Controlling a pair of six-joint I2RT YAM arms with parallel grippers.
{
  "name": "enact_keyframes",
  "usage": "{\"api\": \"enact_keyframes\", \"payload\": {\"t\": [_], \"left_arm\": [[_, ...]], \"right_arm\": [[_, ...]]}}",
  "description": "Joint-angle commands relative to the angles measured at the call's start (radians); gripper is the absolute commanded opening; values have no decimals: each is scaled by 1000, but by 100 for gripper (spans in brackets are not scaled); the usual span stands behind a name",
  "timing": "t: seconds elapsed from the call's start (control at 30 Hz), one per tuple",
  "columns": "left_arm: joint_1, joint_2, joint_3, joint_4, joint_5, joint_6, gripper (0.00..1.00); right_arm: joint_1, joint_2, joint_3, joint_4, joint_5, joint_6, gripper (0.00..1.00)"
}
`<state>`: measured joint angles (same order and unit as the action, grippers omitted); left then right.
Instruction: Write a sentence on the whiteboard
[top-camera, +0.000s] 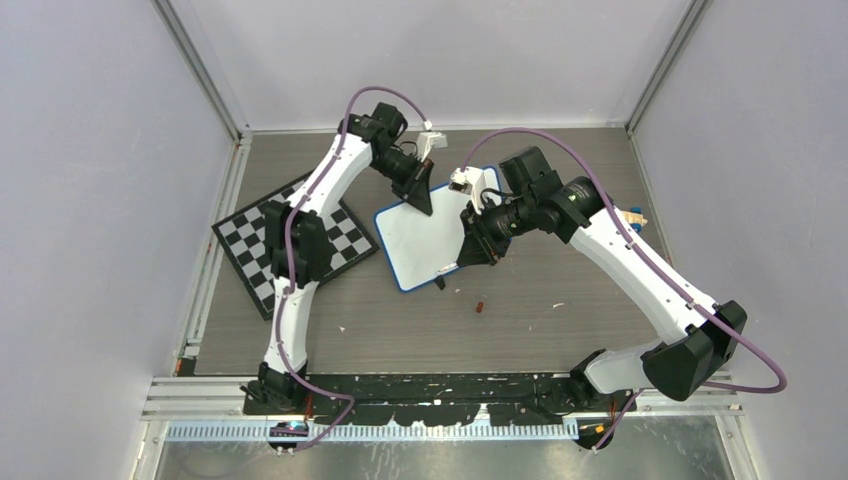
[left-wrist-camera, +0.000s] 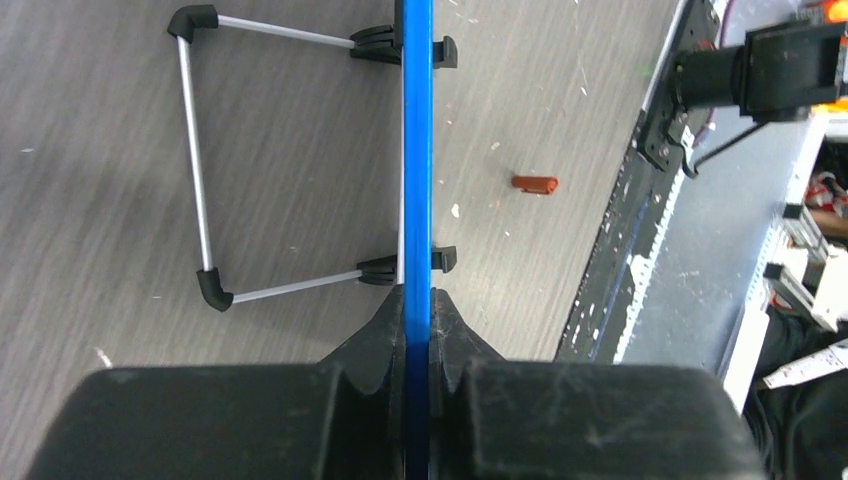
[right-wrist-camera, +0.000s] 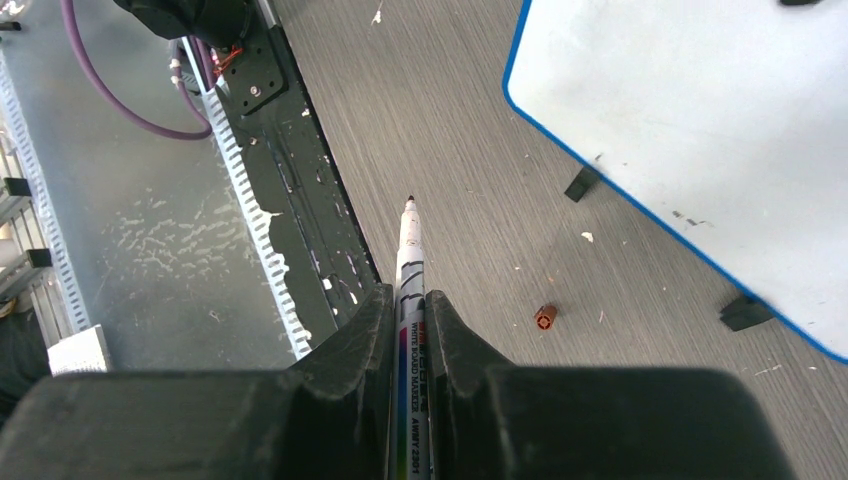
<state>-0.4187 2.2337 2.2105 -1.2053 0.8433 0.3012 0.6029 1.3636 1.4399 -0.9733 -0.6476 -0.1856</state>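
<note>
Two claws, both closed: left gripper (left-wrist-camera: 417, 305) pinches blue frame edge of whiteboard (top-camera: 420, 245), board mid-frame in top view; right gripper (right-wrist-camera: 410, 325) clamps uncapped whiteboard marker (right-wrist-camera: 410, 250). Right wrist view: marker axis runs up frame, tip over bare table (right-wrist-camera: 450, 130), board face at upper right, apart from tip. Right arm nearer face. No writing visible. Red cap (right-wrist-camera: 545, 317) loose near board corner; chessboard (top-camera: 240, 250) at left, grey walls around.
</note>
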Motion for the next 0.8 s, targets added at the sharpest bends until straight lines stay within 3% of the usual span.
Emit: {"api": "enact_keyframes", "payload": {"t": [0.0, 0.2, 0.43, 0.6, 0.77], "left_arm": [[-40, 3, 21, -166, 50, 101, 0], [-70, -16, -22, -146, 55, 94, 0], [-75, -51, -50, -26, 27, -24, 2], [-68, -91, -56, 18, 3, -64, 39], [-33, -154, -51, 28, 8, -99, 60]], "right_arm": [[1, -12, 24, 13, -15, -9, 0], [1, -17, 22, 8, -17, -8, 0], [0, -35, 15, 2, 12, -13, 0], [0, -60, -3, 14, 96, 8, 0], [-8, -76, -23, 25, 160, 26, 0]]}}
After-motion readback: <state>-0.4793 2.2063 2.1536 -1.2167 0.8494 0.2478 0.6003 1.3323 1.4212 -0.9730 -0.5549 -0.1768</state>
